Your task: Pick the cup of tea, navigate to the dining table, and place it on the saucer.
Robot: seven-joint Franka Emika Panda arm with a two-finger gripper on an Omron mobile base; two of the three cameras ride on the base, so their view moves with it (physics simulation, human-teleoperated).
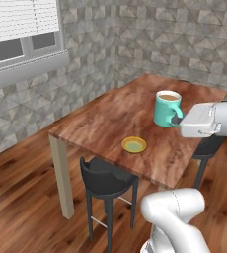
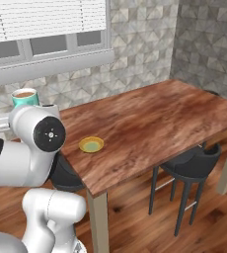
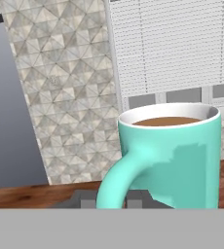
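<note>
The cup of tea (image 1: pixel 165 109) is a teal mug with brown liquid, held upright in the air above the dining table (image 1: pixel 103 123). My gripper (image 1: pixel 176 119) is shut on its handle from the right side. In the hand view the cup of tea (image 3: pixel 183 154) is close up, its handle between my gripper (image 3: pixel 112 199) and its dark fingertips (image 3: pixel 86 199). The yellow saucer (image 1: pixel 133 145) lies on the table near its front edge, below and left of the cup. From the right base view the cup of tea (image 2: pixel 25 97) peeks over my arm, left of the saucer (image 2: pixel 91 144) on the dining table (image 2: pixel 155 123).
A dark stool (image 1: pixel 107 179) stands at the table's near side under the saucer, another stool (image 1: pixel 209 146) at the right. A stool (image 2: pixel 190 166) sits at the table's right front. A window with blinds (image 1: pixel 20 24) and tiled walls lie behind.
</note>
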